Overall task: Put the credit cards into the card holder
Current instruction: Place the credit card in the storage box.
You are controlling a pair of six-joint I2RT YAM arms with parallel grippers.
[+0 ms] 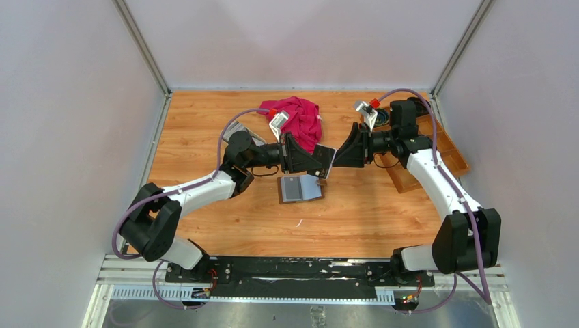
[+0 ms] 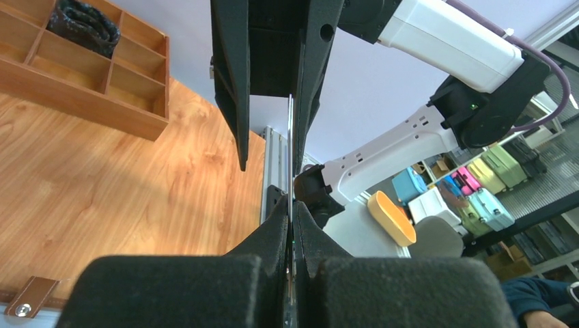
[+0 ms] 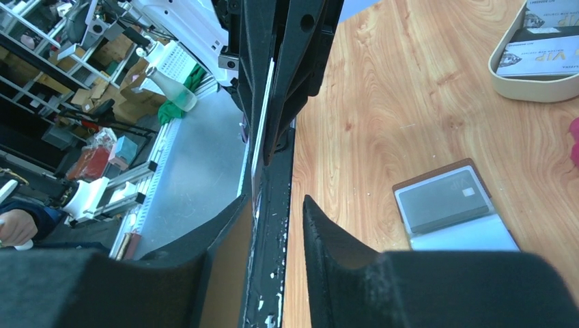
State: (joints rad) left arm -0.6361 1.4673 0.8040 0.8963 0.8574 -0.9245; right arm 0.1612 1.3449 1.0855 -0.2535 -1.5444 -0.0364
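My left gripper (image 1: 316,164) is shut on a thin credit card (image 1: 326,162), held on edge above the table. In the left wrist view the card (image 2: 290,137) shows as a fine line rising from the left gripper (image 2: 292,213). My right gripper (image 1: 336,158) faces it, open, with its fingers on either side of the card's free end. The right wrist view shows that card (image 3: 263,116) close to one finger (image 3: 225,232) of the right gripper (image 3: 280,199), with a gap to the other. The brown card holder (image 1: 300,188) lies open below, a grey card (image 3: 444,205) in it.
A beige oval dish (image 3: 526,85) with more cards (image 3: 546,58) sits at the back left, partly behind my left arm. A red cloth (image 1: 302,119) lies at the back. The wooden compartment tray (image 1: 447,154) stands at the right, with a dark item (image 2: 85,24) in one cell.
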